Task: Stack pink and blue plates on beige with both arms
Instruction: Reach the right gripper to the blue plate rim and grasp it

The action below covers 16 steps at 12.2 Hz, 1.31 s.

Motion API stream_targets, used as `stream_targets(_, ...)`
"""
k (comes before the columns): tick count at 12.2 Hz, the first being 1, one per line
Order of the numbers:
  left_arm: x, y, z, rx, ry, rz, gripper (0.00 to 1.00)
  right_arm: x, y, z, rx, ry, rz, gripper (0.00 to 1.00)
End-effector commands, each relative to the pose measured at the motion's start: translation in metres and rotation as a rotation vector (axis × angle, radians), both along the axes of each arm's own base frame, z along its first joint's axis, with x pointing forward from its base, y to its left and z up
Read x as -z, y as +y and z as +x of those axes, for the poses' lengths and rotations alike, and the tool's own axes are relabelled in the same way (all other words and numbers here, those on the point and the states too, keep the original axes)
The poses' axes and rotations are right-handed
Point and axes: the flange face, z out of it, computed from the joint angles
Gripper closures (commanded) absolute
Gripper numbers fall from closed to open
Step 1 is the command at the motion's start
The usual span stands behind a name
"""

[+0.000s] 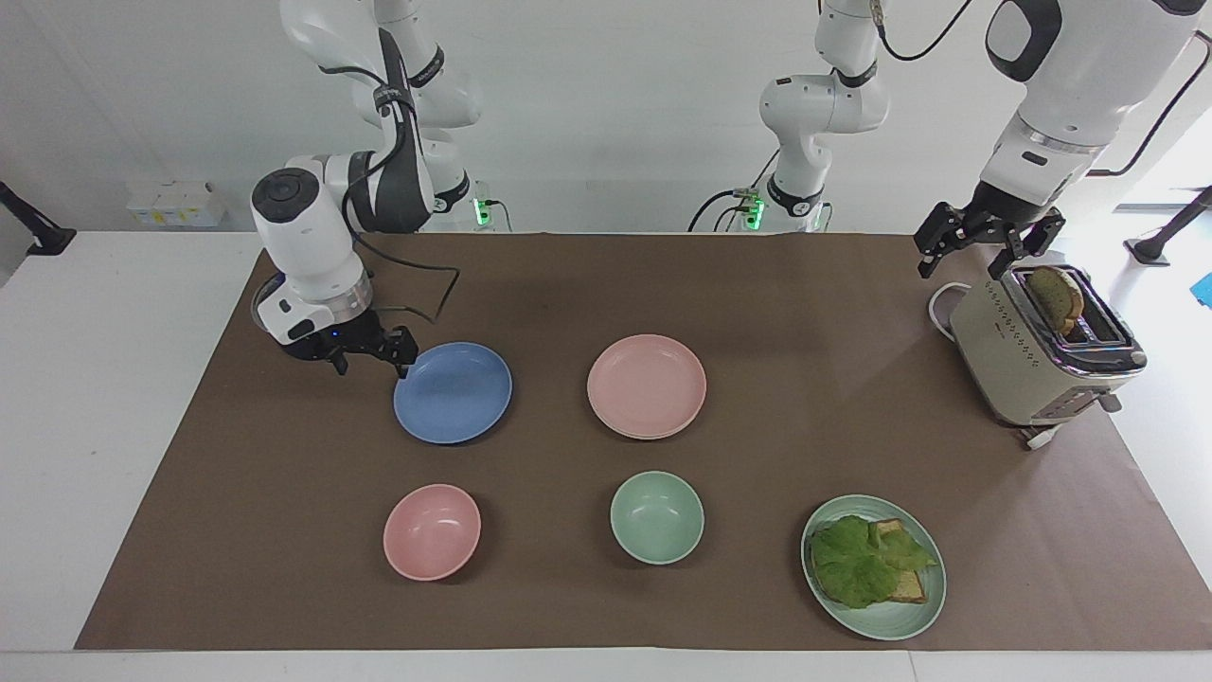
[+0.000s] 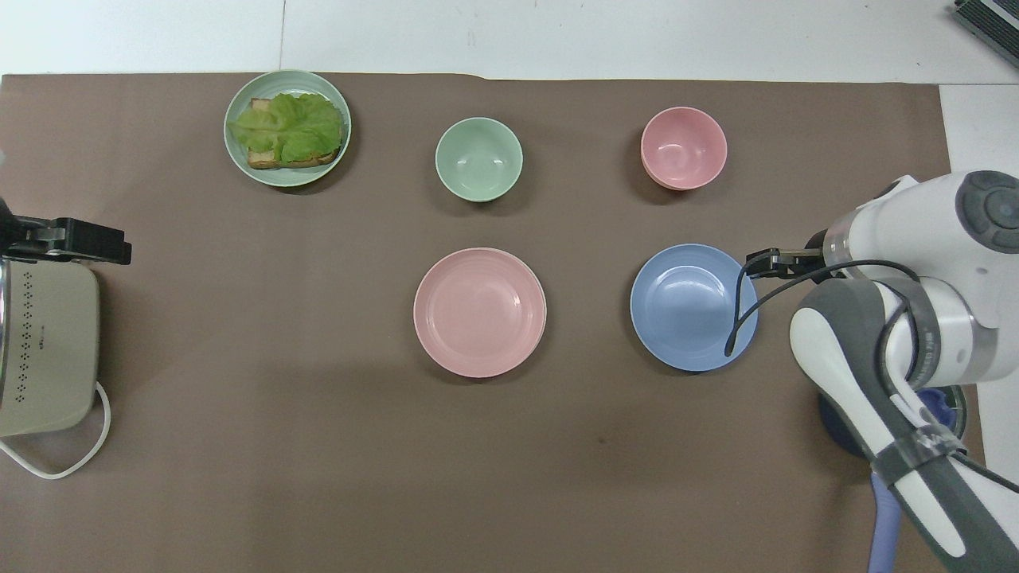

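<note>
- Right gripper (image 1: 369,360): low over the brown mat (image 1: 568,284), just beside the rim of the blue plate (image 1: 453,392) on the side toward the right arm's end of the table; fingers spread apart, holding nothing. Contact with the plate rim cannot be confirmed.
- Left gripper (image 1: 985,248): raised over the toaster (image 1: 1032,355) at the left arm's end of the table, waiting; fingers apart, empty.
- Blue plate: flat on the mat, beside the pink plate (image 1: 647,385), toward the right arm's end.
- Pink plate: near the middle of the table, seated on another plate of equal size; only a thin pale edge of that lower plate shows beneath it, and its colour cannot be told.
- Pink bowl (image 1: 432,531) and green bowl (image 1: 656,517): farther from the robots than the two plates, well apart from each other.
- Green plate (image 1: 914,616): carries toast topped with lettuce, toward the left arm's end.
- Toaster: holds one slice of bread in a slot.
- Dark pot (image 2: 836,414): largely hidden under the right arm.
</note>
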Motion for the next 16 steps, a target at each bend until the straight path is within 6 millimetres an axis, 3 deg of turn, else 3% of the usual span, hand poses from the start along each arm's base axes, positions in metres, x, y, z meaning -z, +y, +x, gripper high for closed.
stream_targets(1, -0.002, 0.003, -0.002, 0.009, 0.01, 0.014, 0.0, 0.021, -0.003, -0.005, 0.0, -0.002, 0.014, 0.0)
stream_targets(8, -0.002, 0.003, -0.002, 0.009, 0.01, 0.014, 0.0, 0.078, -0.014, -0.007, -0.059, -0.013, 0.025, 0.0)
stream_targets(10, -0.002, 0.003, -0.002, 0.009, 0.01, 0.014, 0.0, 0.082, -0.015, -0.01, -0.066, -0.006, 0.035, 0.19)
stream_targets(13, -0.002, 0.003, -0.002, 0.009, 0.01, 0.014, 0.0, 0.087, -0.015, -0.014, -0.063, 0.007, 0.046, 0.6)
stream_targets(14, -0.002, 0.003, -0.002, 0.009, 0.01, 0.014, 0.0, 0.087, -0.014, -0.013, -0.049, 0.007, 0.063, 0.82)
stream_targets(15, -0.002, 0.003, -0.002, 0.009, 0.01, 0.014, 0.0, 0.086, -0.012, -0.013, -0.036, 0.006, 0.081, 0.97)
stream_targets(16, -0.002, 0.003, -0.002, 0.009, 0.01, 0.014, 0.0, 0.085, -0.009, -0.013, -0.033, 0.008, 0.101, 1.0)
